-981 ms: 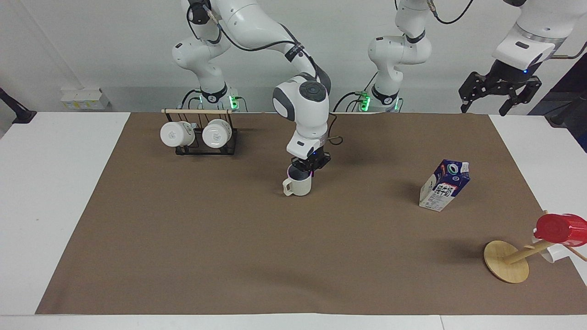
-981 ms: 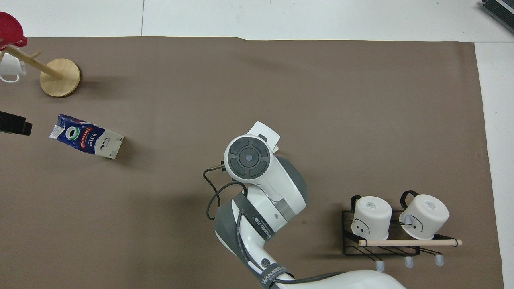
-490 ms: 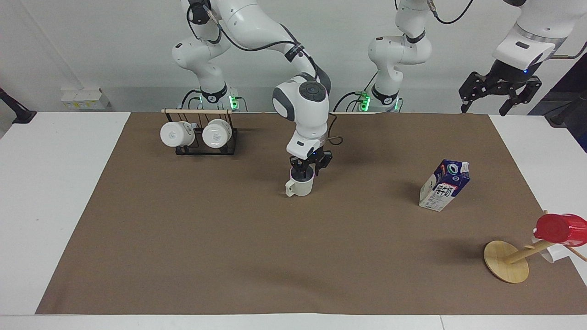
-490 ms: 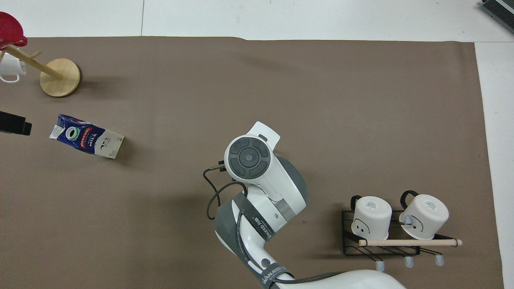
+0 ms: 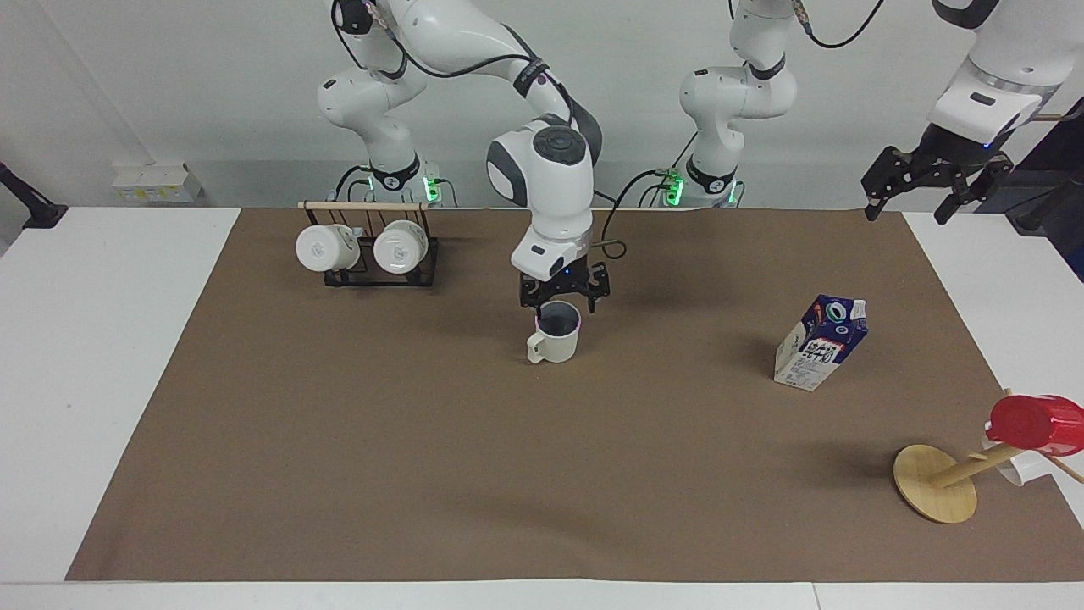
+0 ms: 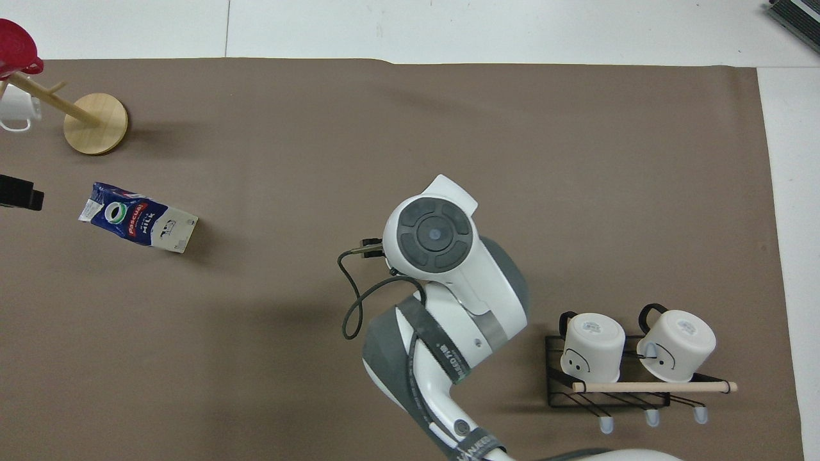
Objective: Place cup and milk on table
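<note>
The cream cup [image 5: 555,337] stands upright on the table's brown sheet [image 5: 423,466], its handle turned toward the right arm's end. My right gripper [image 5: 565,303] hangs just above its rim, open, fingers apart and clear of the cup. In the overhead view the right arm's wrist [image 6: 435,235] covers both the cup and that gripper. The blue and white milk [image 5: 820,341] [image 6: 138,218] stands on the sheet toward the left arm's end. My left gripper [image 5: 906,207] waits raised and open over that end's edge, holding nothing; only a dark part of it [image 6: 19,192] shows overhead.
A black rack with two white mugs [image 5: 373,250] [image 6: 628,358] stands close to the robots at the right arm's end. A wooden mug tree with a round base [image 5: 934,483] [image 6: 96,114] carries a red cup [image 5: 1035,424] at the left arm's end.
My right gripper has opened, let go of the cup and risen a little above it. The cup stays standing on the sheet. My left gripper has shifted slightly sideways.
</note>
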Tool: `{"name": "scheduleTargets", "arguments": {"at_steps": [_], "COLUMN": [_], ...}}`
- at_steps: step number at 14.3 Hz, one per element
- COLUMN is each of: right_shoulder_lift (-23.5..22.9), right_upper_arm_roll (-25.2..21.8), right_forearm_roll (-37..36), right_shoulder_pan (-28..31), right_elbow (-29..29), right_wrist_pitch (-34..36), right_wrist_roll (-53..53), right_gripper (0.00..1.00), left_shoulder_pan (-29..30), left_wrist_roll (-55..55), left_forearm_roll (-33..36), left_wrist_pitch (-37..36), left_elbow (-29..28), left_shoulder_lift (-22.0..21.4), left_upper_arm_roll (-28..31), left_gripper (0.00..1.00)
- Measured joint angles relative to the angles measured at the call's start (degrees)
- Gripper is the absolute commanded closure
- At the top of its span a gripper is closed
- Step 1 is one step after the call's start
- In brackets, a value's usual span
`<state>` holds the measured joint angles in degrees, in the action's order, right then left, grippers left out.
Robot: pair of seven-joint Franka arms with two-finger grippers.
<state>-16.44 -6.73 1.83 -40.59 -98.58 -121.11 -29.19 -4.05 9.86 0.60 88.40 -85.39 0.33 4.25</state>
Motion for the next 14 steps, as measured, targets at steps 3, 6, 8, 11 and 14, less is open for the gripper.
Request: {"name": "scheduleTargets", "arguments": {"at_steps": [3,6,8,11,14], "right_shoulder_lift": [5.66,9.12,10.95,14.32,17.22], "right_upper_arm_roll": [-0.08,-0.21,-0.35,-0.52,-0.60], "right_forearm_roll": [0.00,-0.03,-0.16,-0.21,-0.22], "right_shoulder_pan": [3.89,7.84,10.96,16.26,20.93], "right_elbow": [0.22,0.42,0.59,0.87,0.91], "right_wrist_pitch": [7.23,11.62,14.44,20.37,24.84], "right_wrist_roll": [0.00,0.02,1.85,7.53,11.59], "right_gripper": [0.00,0.00,0.00,0.00,0.00], "left_shoulder_pan": [0.02,0.03,0.19,0.61,0.68], "left_wrist_roll": [2.81,4.68,5.28,5.69,5.98], "left_forearm_roll": [-0.01,-0.01,-0.01,-0.01,-0.01], "left_wrist_pitch": [5.13,11.34,14.86,20.25,26.85], "left_elbow": [-6.66,-12.00,-14.58,-18.62,-21.74], "left_shoulder_lift": [0.13,0.22,0.23,0.31,0.96], "left_upper_arm_roll": [0.00,0.00,0.05,0.05,0.05], "left_gripper": [0.00,0.00,0.00,0.00,0.00]}}
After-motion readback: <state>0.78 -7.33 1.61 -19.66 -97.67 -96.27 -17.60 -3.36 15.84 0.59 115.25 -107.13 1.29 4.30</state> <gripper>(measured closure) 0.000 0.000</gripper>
